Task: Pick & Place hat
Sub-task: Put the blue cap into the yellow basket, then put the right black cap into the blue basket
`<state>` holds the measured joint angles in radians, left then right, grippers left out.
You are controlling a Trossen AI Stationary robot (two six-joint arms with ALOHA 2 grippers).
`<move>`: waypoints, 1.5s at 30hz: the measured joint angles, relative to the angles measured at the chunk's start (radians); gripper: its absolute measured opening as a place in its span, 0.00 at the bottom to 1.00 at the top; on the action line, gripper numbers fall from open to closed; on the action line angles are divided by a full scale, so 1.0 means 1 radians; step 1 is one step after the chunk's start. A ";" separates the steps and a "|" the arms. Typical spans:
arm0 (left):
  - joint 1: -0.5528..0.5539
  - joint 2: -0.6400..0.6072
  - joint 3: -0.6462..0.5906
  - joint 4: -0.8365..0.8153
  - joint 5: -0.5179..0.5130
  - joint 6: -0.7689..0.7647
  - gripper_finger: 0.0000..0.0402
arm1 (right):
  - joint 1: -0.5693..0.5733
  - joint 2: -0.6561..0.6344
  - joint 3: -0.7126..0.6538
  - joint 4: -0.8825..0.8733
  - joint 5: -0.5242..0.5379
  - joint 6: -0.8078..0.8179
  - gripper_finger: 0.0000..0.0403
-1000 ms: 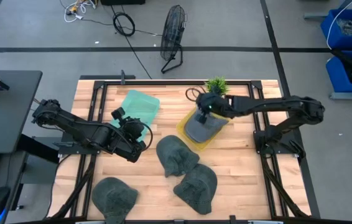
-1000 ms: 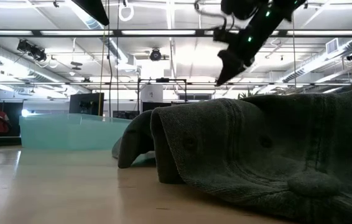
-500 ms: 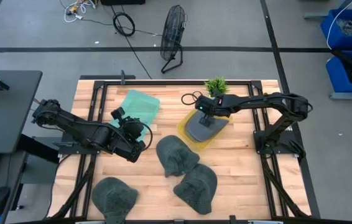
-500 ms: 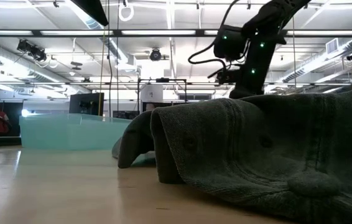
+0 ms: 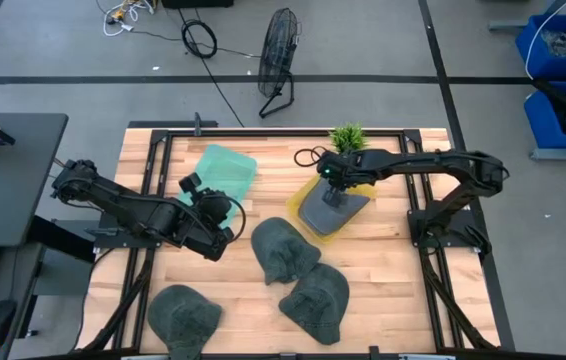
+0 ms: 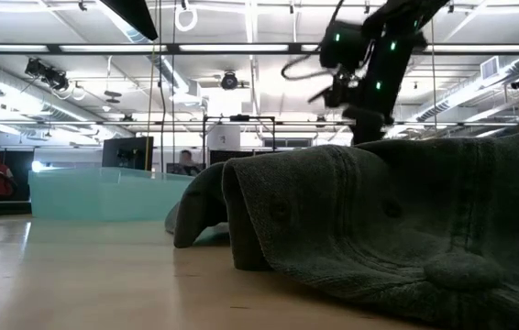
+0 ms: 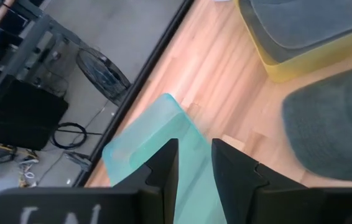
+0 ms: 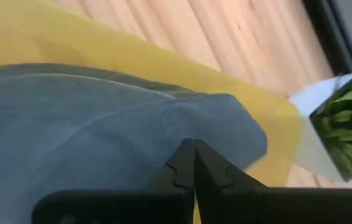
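A grey hat (image 5: 335, 207) lies flat in the yellow tray (image 5: 303, 222) near the table's far right. My right gripper (image 5: 330, 190) is shut and points down at this hat (image 8: 101, 118), its tips (image 8: 193, 149) just over the cloth. Three dark green hats lie on the wood: one mid-table (image 5: 283, 248), one nearer (image 5: 315, 300), one at the near left (image 5: 183, 315). My left gripper (image 5: 213, 215) waits left of centre, slightly open, its fingers (image 7: 194, 162) facing the teal tray (image 7: 145, 143). My right gripper's shut fingertips stand at the top of the grey hat's crown (image 8: 182, 124), coming from above. Whether they touch the cloth I cannot tell. The hat rests in the yellow tray (image 8: 101, 37).
The teal tray (image 5: 225, 170) sits at the far left of the table. A small green plant (image 5: 348, 137) stands at the far edge right beside the yellow tray. The nearest dark hat (image 6: 406, 220) fills the right of the low view and hides the yellow tray. Bare wood shows at the left.
My right gripper came down toward the grey hat in the yellow tray while its wrist turned, then rose a little. The elbow drew in toward the table. The hats on the wood and my left arm kept still.
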<state>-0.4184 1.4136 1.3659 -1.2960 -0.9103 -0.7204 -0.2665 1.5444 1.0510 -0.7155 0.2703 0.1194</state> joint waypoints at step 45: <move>-0.442 0.363 -0.001 0.134 0.956 -1.191 0.44 | 0.232 -0.084 0.079 0.380 -0.018 -0.305 0.15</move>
<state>-0.8602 1.7766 1.3651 -1.1621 0.0453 -1.9110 -0.0341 1.4601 1.1301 -0.3350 0.2527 -0.1855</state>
